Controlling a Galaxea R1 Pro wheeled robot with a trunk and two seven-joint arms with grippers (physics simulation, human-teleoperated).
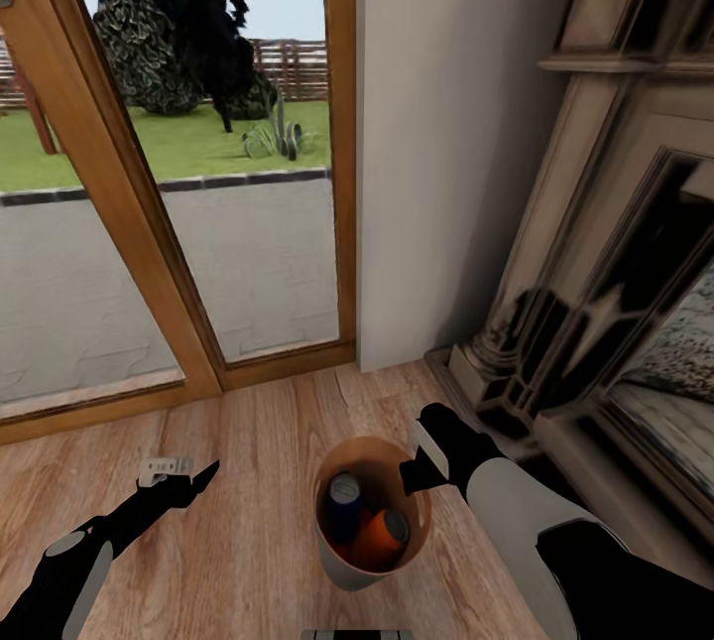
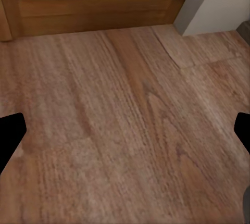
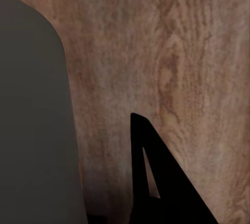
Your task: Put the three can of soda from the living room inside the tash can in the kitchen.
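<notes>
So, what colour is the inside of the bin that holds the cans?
Glossy coppery brown; the bin shows it best in the head view.

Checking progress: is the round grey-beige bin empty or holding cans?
Holding cans. In the head view the round grey-beige bin stands upright on the wood floor with a dark blue can and an orange can inside.

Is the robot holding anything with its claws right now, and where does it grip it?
The right claw sits at the rim of the trash can, apparently gripping its edge, though the hold itself is hard to see. The left claw is open over the wood floor, holding nothing.
</notes>
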